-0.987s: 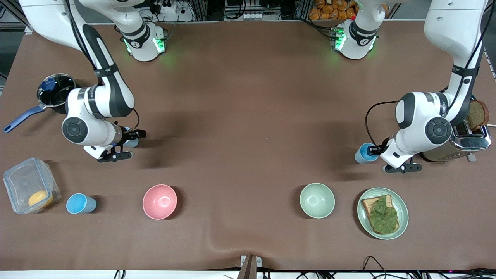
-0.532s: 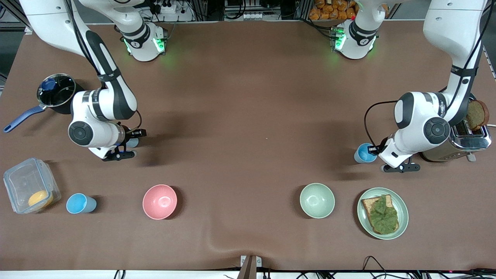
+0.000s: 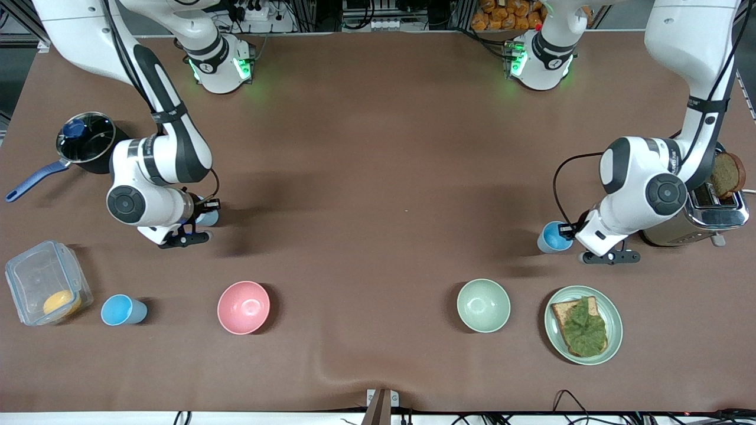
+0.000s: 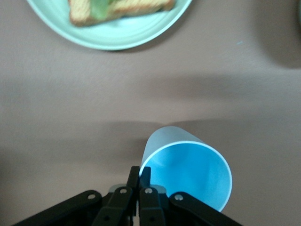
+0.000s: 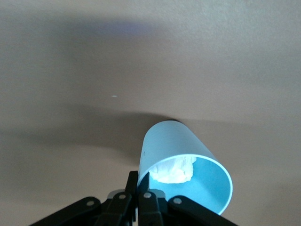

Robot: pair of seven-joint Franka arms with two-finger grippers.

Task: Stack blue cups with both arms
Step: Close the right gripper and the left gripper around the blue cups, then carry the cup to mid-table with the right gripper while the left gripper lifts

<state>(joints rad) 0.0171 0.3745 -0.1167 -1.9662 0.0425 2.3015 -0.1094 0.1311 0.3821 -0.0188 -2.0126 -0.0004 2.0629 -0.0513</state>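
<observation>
While both pinches hold, lift straight and keep rims level | left end effector (image 4: 139,175) pinching empty blue cup (image 4: 187,173) rim, near toast plate (image 4: 113,35) | right end effector (image 5: 138,181) pinching cup with whitish patch (image 5: 184,170) near pot (image 3: 86,138) | third cup (image 3: 122,310) on bench (image 3: 378,177), empty, beside lidded box (image 3: 46,282) holding something orange.

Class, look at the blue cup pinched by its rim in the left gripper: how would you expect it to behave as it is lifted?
The blue cup looks thin-walled and empty, so it is probably light. The left gripper pinches only one spot on its rim, so the cup may swing or tilt. Its smooth surface suggests it could slip.
</observation>
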